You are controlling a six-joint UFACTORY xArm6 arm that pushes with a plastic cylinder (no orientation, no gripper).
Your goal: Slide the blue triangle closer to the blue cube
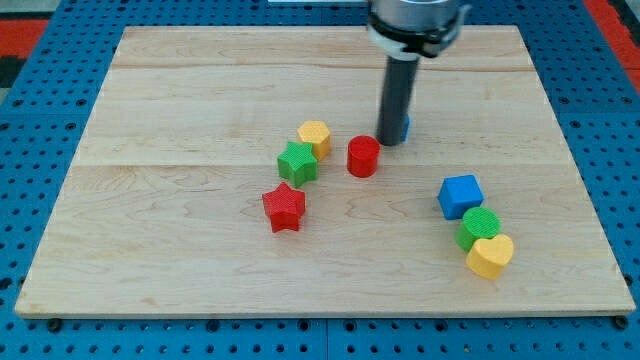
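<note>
The blue cube (460,196) sits right of the board's middle. The blue triangle (404,127) is mostly hidden behind my rod; only a thin blue sliver shows at the rod's right edge, up and left of the cube. My tip (389,142) rests on the board right against that blue sliver, just up and right of the red cylinder (363,157).
A yellow hexagon (314,136), a green block (297,163) and a red star (284,208) lie left of the tip. A green cylinder (479,228) and a yellow heart (490,256) lie just below the blue cube. The wooden board (180,90) lies on a blue pegboard.
</note>
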